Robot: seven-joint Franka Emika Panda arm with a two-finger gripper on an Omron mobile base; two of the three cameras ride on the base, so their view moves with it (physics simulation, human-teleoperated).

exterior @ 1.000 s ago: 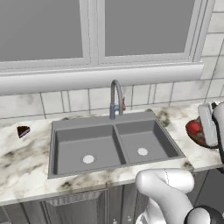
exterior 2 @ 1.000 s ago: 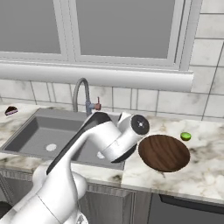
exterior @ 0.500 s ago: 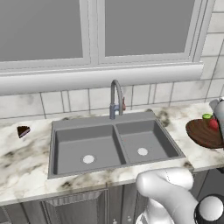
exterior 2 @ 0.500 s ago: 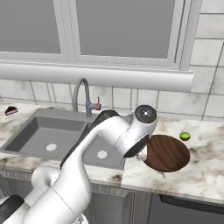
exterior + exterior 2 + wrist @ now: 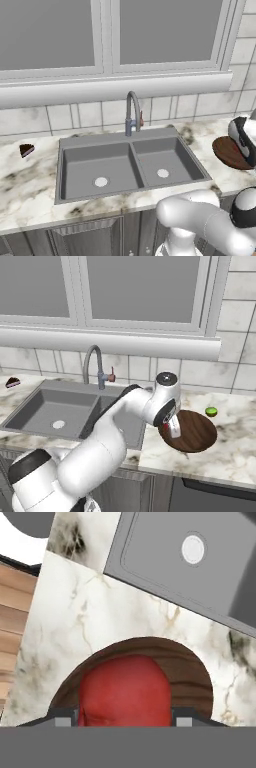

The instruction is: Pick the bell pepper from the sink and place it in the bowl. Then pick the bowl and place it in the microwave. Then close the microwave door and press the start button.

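One relation governs the coming release: the bell pepper (image 5: 125, 689), clamped between the two fingertips of the gripper (image 5: 124, 718), hangs directly over the bowl (image 5: 187, 672), whose brown rim frames it on all sides. The sink (image 5: 200, 567) lies well beyond the fingertips. No readable writing or labels are visible.

- My end effector (image 5: 173, 431) hangs over the bowl (image 5: 195, 432), the bell pepper (image 5: 125, 691) filling the gap between my fingers.
- Bare surface (image 5: 235, 448) lies open around the bowl.
- A small green fruit (image 5: 211, 411) sits just behind it.
- The faucet (image 5: 92, 363) rises well to my left.
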